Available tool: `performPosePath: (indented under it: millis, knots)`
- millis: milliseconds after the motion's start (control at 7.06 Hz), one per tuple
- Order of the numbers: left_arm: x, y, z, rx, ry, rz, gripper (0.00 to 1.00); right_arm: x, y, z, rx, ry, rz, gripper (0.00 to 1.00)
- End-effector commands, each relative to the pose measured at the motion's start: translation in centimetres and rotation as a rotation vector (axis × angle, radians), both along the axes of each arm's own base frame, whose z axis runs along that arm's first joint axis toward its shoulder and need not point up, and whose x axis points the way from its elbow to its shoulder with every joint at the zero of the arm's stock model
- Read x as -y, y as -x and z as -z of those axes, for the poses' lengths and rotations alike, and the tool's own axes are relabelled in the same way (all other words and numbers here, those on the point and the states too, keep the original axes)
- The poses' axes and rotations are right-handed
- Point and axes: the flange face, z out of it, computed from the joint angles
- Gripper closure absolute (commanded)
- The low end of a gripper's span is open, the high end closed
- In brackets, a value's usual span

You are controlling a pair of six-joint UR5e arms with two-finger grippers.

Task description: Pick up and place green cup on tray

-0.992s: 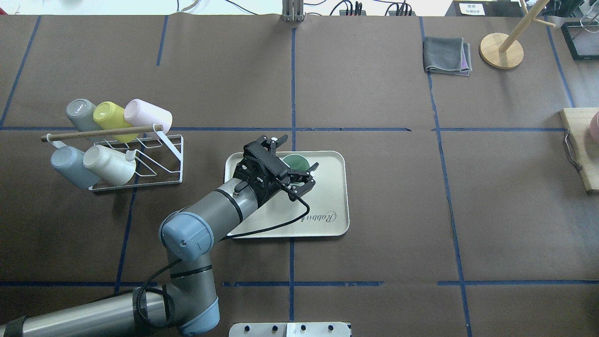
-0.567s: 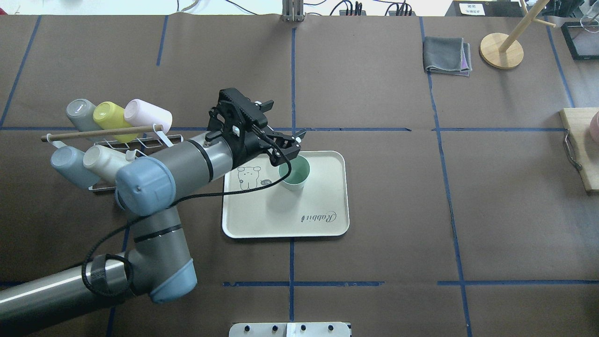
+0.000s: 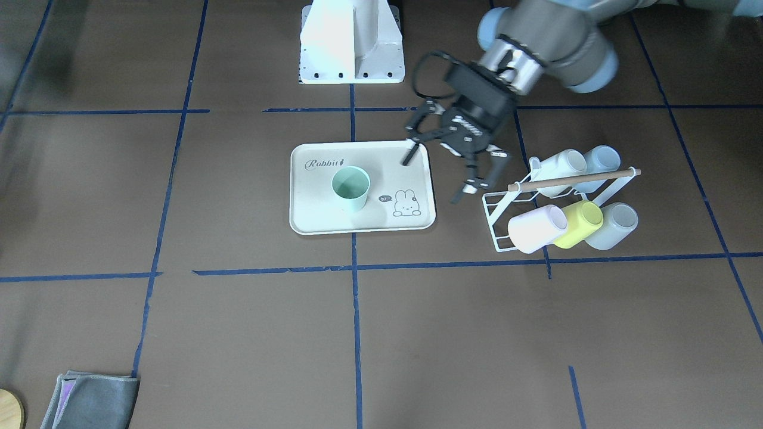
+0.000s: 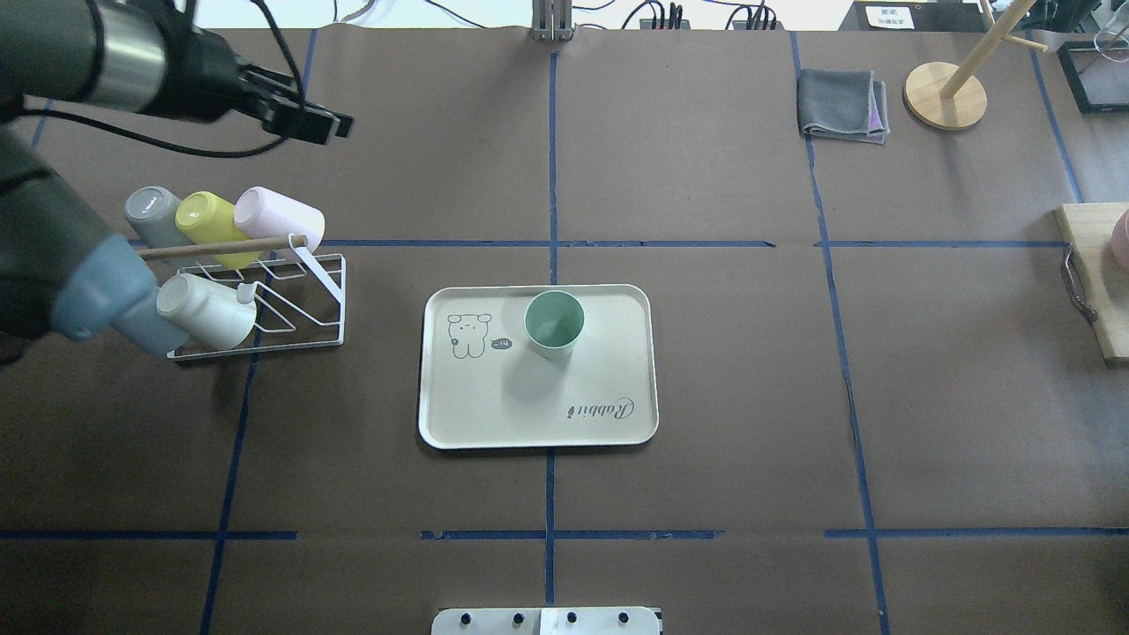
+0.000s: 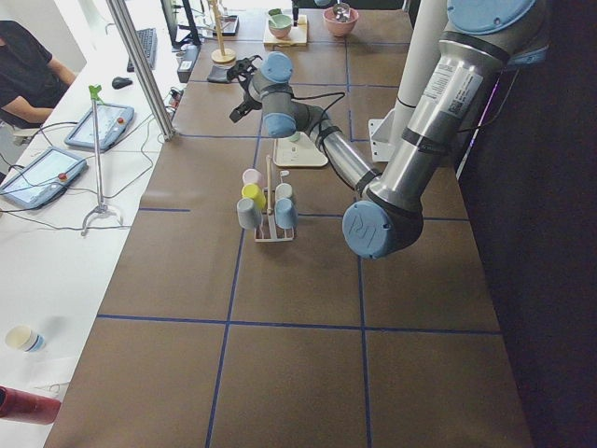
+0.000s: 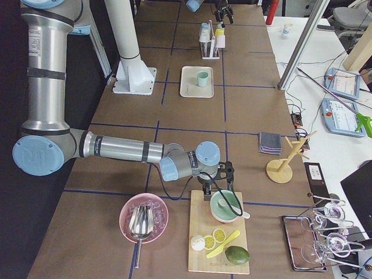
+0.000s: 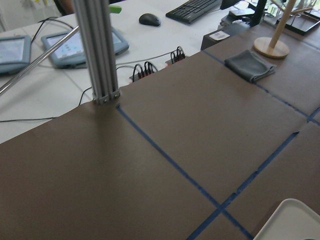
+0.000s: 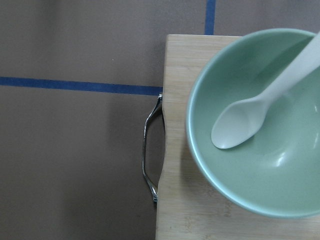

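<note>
The only readable word is "Rabbit", in dark cursive script [image 3: 325,162] near one corner of the cream tray [image 3: 316,205]. It reads upright in the front-facing view and upside down in the overhead view. A small dark speech bubble [image 3: 385,198] beside the tray's bunny drawing [image 3: 406,203] holds lettering too small to read. A white card [image 4: 889,16] past the worktop's [image 4: 706,176] far edge and a white label [image 5: 456,91] on the right arm are also illegible.

Even overhead light leaves only a soft shadow below the green cup [image 4: 554,323] on the tray [image 4: 609,370], while the left wrist view looks slightly soft and the front view's upper-left corner dims.
</note>
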Motion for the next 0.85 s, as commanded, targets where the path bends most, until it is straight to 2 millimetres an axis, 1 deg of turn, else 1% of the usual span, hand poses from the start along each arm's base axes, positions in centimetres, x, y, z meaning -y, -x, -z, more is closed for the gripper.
performPosePath:
  millis: [0, 142, 283, 425, 567, 708]
  knots:
    - [2.5, 14.3, -11.3, -0.003, 0.283, -0.014, 0.01, 0.2, 0.1, 0.3, 0.013, -0.002, 0.003, 0.0]
    - [2.6, 18.6, -19.0, 0.022, 0.369, 0.008, 0.01, 0.1, 0.1, 0.1, 0.013, 0.002, 0.002, 0.0]
    - [3.0, 22.4, -25.9, 0.116, 0.336, -0.004, 0.01, 0.0, -0.1, 0.2, 0.019, 0.001, 0.001, 0.0]
    - [2.7, 26.0, -31.4, 0.205, 0.387, -0.01, 0.01, 0.0, -0.1, 0.2, 0.016, 0.0, 0.001, 0.0]
    - [1.1, 26.7, -35.4, 0.261, 0.577, -0.015, 0.0, 0.1, -0.1, 0.3, 0.018, 0.0, 0.0, 0.0]
    - [-2.4, 26.9, -39.5, 0.293, 0.632, -0.041, 0.0, 0.1, 0.0, 0.4, 0.024, 0.001, 0.003, 0.0]
